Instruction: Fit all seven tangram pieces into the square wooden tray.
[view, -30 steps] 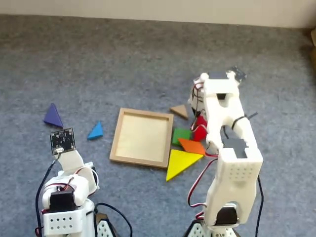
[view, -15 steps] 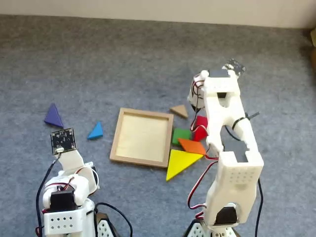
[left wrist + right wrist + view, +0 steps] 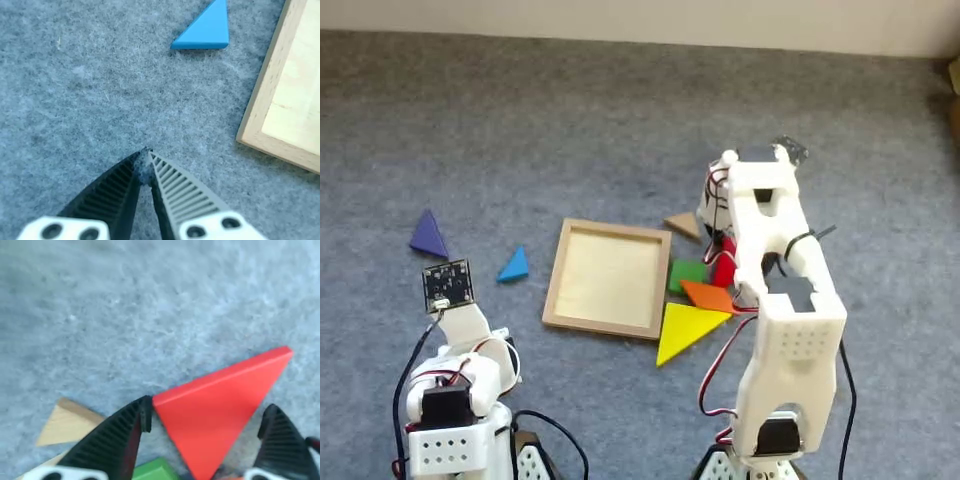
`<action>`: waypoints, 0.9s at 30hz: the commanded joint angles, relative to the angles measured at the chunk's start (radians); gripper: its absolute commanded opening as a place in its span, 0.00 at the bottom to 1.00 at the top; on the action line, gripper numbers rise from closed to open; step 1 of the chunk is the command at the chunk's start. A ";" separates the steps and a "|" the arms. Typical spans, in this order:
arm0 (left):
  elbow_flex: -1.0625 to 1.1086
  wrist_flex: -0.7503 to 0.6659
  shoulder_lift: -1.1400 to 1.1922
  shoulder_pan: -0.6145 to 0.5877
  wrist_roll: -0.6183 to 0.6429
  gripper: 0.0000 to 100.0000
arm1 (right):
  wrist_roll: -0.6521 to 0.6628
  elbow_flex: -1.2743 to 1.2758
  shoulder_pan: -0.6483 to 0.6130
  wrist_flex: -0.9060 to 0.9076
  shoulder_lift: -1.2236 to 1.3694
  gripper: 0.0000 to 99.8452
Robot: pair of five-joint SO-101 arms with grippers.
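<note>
R claw [image 3: 207, 417] is spread wide astride red triangular tangram piece [image 3: 220, 400], found at 3 o'clock of square wooden tray [image 3: 558, 280]. L claw [image 3: 148, 156] is pinched narrow, empty, above grey-carpeted desk [image 3: 75, 75].

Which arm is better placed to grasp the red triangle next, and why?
The right. The right gripper is open, with a finger on either side of the red triangle. The left gripper is shut near the blue triangle, on the other side of the tray.
</note>
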 commanded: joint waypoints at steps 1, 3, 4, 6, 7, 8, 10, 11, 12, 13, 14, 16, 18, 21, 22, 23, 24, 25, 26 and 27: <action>0.019 0.003 -0.042 0.008 0.008 0.01 | 0.005 -0.044 -0.007 0.012 -0.028 0.34; 0.019 0.003 -0.042 0.008 0.008 0.01 | 0.005 -0.044 -0.007 0.012 -0.028 0.34; 0.019 0.003 -0.042 0.010 0.006 0.01 | 0.005 -0.044 -0.007 0.012 -0.028 0.34; 0.019 0.003 -0.042 0.012 0.006 0.01 | 0.005 -0.045 -0.004 0.012 -0.028 0.34; 0.019 0.003 -0.042 0.012 0.006 0.01 | 0.005 -0.048 0.002 0.012 -0.028 0.34; 0.019 0.003 -0.042 0.012 0.006 0.01 | 0.003 -0.050 0.008 0.012 -0.028 0.34; 0.019 0.003 -0.042 0.012 0.006 0.01 | -0.015 -0.050 0.018 0.005 -0.027 0.34; 0.019 0.003 -0.042 0.012 0.006 0.01 | -0.034 -0.050 0.025 0.004 -0.027 0.34; 0.019 0.003 -0.042 0.012 0.006 0.01 | -0.048 -0.050 0.030 0.004 -0.027 0.34; 0.019 0.003 -0.042 0.012 0.006 0.01 | -0.052 -0.050 0.031 0.004 -0.027 0.34; 0.019 0.003 -0.042 0.012 0.006 0.01 | -0.057 -0.050 0.033 0.004 -0.027 0.34; 0.019 0.003 -0.042 0.012 0.006 0.01 | -0.060 -0.047 0.035 0.004 -0.027 0.34; 0.019 0.003 -0.042 0.012 0.006 0.01 | -0.060 -0.045 0.035 0.004 -0.027 0.34; 0.019 0.003 -0.042 0.012 0.006 0.01 | -0.100 -0.048 0.035 0.004 -0.027 0.34; 0.019 0.003 -0.042 0.012 0.006 0.01 | -0.112 -0.050 0.036 0.004 -0.027 0.34; 0.019 0.003 -0.042 0.012 0.006 0.01 | -0.118 -0.050 0.038 0.004 -0.027 0.34; 0.019 0.003 -0.042 0.012 0.006 0.01 | -0.121 -0.050 0.039 0.002 -0.025 0.34; 0.019 0.003 -0.042 0.012 0.006 0.01 | -0.123 -0.050 0.039 0.002 -0.025 0.34; 0.019 0.003 -0.042 0.012 0.006 0.01 | -0.123 -0.051 0.039 0.002 -0.025 0.34; 0.019 0.003 -0.042 0.012 0.006 0.01 | -0.123 -0.051 0.039 -0.001 -0.025 0.34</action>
